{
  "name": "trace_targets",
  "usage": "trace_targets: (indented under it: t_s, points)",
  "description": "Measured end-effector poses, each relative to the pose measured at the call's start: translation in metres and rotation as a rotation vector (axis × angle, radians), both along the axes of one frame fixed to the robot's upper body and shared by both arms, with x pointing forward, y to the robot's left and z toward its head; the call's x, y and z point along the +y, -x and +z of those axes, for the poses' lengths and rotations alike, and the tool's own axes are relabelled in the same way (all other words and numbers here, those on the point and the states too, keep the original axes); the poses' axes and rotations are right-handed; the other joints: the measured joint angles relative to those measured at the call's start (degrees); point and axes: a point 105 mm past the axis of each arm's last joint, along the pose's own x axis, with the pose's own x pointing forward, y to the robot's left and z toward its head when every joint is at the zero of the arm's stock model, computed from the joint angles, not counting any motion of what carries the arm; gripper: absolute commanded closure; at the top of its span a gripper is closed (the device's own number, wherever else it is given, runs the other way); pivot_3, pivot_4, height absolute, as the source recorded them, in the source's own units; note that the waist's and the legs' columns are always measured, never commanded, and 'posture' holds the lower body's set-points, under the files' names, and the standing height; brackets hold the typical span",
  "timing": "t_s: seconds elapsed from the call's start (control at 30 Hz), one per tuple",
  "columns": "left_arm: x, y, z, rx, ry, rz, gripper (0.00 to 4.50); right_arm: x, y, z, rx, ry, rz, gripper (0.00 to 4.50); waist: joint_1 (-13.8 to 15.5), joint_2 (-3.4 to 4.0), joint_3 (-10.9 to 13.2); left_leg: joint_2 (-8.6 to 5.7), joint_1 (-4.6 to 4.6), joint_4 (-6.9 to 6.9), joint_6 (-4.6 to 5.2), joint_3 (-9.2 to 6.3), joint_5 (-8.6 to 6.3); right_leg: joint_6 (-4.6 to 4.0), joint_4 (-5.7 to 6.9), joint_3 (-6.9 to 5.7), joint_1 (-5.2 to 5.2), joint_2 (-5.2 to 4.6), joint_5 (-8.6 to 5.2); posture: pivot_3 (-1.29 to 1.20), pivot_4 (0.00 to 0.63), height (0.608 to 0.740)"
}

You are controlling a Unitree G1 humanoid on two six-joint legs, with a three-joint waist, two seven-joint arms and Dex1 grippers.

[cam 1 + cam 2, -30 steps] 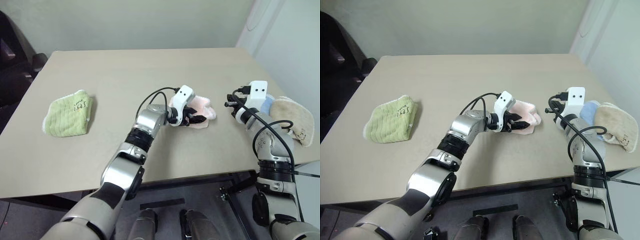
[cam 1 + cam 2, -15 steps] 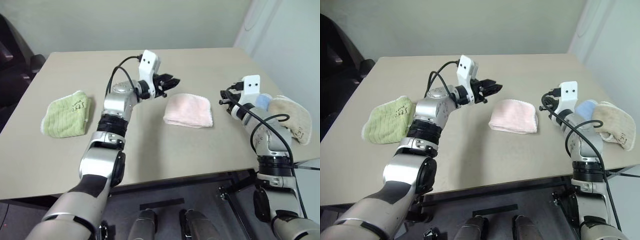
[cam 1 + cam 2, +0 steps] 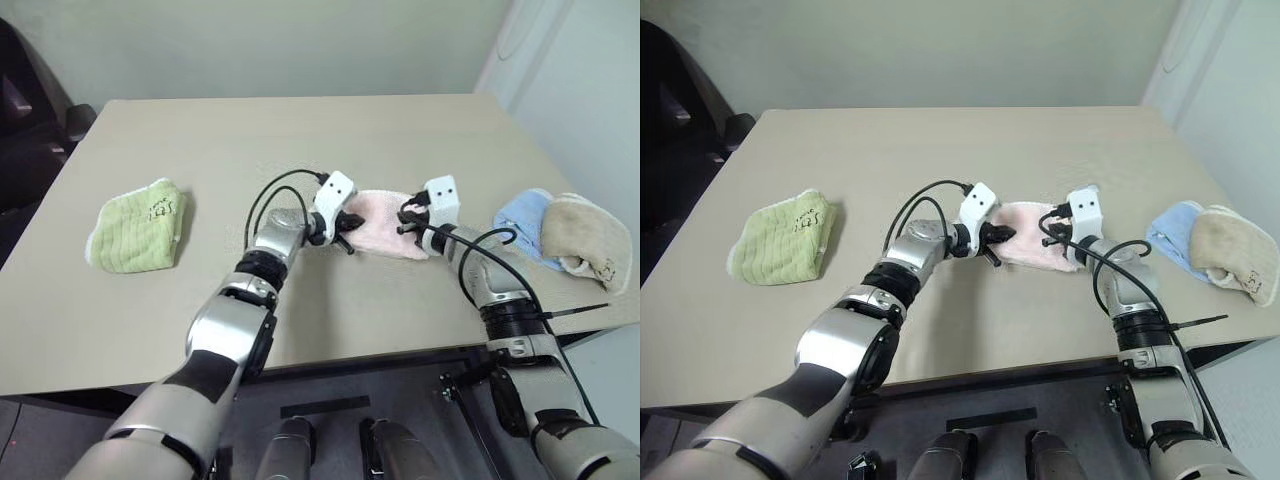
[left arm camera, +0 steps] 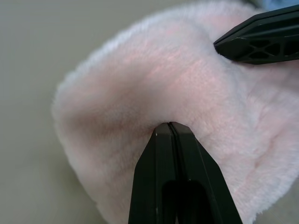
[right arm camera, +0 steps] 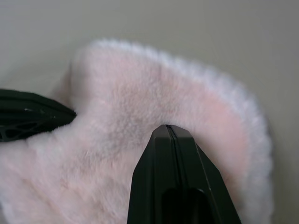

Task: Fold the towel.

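Towel [image 3: 385, 222], pale pink, already folded compact, mid-surface between green towel [image 3: 135, 225] and blue towel [image 3: 522, 218]. My left fingers [image 4: 169, 133] have just snapped together, tips pressing its left edge; right fingers [image 5: 167, 134] together, pressing opposite edge. Likely final flattening.

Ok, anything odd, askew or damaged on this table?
Nothing stands out. The pink towel lies folded at the table's middle, with the shut left gripper and shut right gripper pressing into its sides, denting the pile. No spills or damage visible.
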Motion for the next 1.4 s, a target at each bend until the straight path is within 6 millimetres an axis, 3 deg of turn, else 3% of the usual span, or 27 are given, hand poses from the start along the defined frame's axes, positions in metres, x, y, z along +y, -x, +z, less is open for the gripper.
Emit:
trace_targets:
  t_s: [0.07, 0.3, 0.5, 0.67, 0.77, 0.83, 0.97, 1.13, 1.27, 1.4]
  points:
    - [0.0, -0.001, -0.007, -0.007, -0.059, 0.016, 4.45, -0.001, -0.001, -0.013, 0.042, 0.017, -0.008, 4.5, -0.01, 0.0, 0.0, 0.0, 0.01, 0.01, 0.01, 0.0, 0.0, -0.01, 0.01, 0.0, 0.02, 0.0, 0.0, 0.0, 0.15, 0.74]
    - [0.0, -0.003, -0.015, -0.044, -0.163, 0.045, 4.45, 0.002, -0.007, -0.017, 0.045, 0.034, -0.016, 4.5, -0.06, 0.01, -0.01, 0.0, 0.28, 0.06, 0.05, 0.0, -0.01, -0.1, 0.02, 0.01, 0.3, 0.0, 0.12, 0.0, 0.15, 0.74]
    - [0.007, -0.008, -0.006, 0.001, 0.034, 0.128, 4.45, 0.0, -0.004, -0.013, 0.003, 0.014, -0.019, 4.5, -0.08, 0.01, -0.01, 0.0, 0.26, 0.04, 0.09, 0.0, 0.05, -0.17, 0.08, 0.01, 0.22, 0.02, 0.19, 0.0, 0.15, 0.74]
    - [0.024, -0.018, 0.034, 0.055, 0.394, 0.205, 4.45, -0.01, -0.001, 0.022, -0.11, -0.025, -0.034, 4.5, -0.06, 0.02, -0.01, 0.0, -0.09, 0.01, 0.03, 0.0, 0.08, -0.16, 0.05, -0.02, -0.1, 0.02, 0.2, 0.0, 0.15, 0.74]
    - [0.04, -0.023, 0.078, -0.022, 0.536, 0.184, 4.5, -0.019, 0.004, 0.051, -0.193, -0.041, -0.044, 3.88, -0.05, 0.02, -0.01, 0.0, -0.12, -0.02, 0.01, 0.0, 0.08, -0.16, 0.0, -0.04, -0.13, 0.02, 0.2, 0.0, 0.15, 0.74]
    - [0.05, -0.022, 0.096, -0.082, 0.552, 0.158, 4.5, -0.02, 0.008, 0.063, -0.216, -0.057, -0.039, 3.26, -0.08, 0.02, -0.01, 0.0, -0.11, -0.02, 0.01, 0.0, 0.09, -0.17, -0.03, -0.05, -0.13, 0.02, 0.19, 0.0, 0.15, 0.74]
    - [0.072, -0.019, 0.109, -0.165, 0.516, 0.129, 3.54, -0.021, 0.018, 0.074, -0.209, -0.116, -0.023, 1.82, -0.23, 0.02, -0.01, 0.0, -0.11, 0.0, -0.08, 0.01, 0.14, -0.15, -0.06, -0.06, -0.16, 0.02, 0.17, 0.0, 0.15, 0.74]
    - [0.104, -0.012, 0.092, -0.173, 0.461, 0.141, 1.73, -0.042, 0.024, 0.075, -0.13, -0.19, -0.055, 0.04, -0.19, 0.02, -0.01, 0.0, -0.11, 0.03, -0.09, 0.01, 0.14, -0.14, -0.05, -0.06, -0.16, 0.02, 0.17, 0.0, 0.15, 0.74]
    - [0.122, -0.006, 0.081, -0.176, 0.409, 0.155, 0.32, -0.059, 0.028, 0.069, -0.045, -0.239, -0.085, 0.0, -0.16, 0.02, -0.01, 0.0, -0.11, 0.02, -0.09, 0.01, 0.15, -0.14, 0.0, -0.06, -0.17, 0.02, 0.17, 0.0, 0.15, 0.74]
    - [0.128, 0.003, 0.065, -0.142, 0.381, 0.152, 0.32, -0.064, 0.032, 0.055, 0.07, -0.325, -0.098, 0.0, -0.23, 0.02, -0.01, 0.0, -0.07, 0.02, -0.1, 0.01, 0.15, -0.14, 0.07, -0.07, -0.16, 0.02, 0.19, 0.0, 0.15, 0.74]
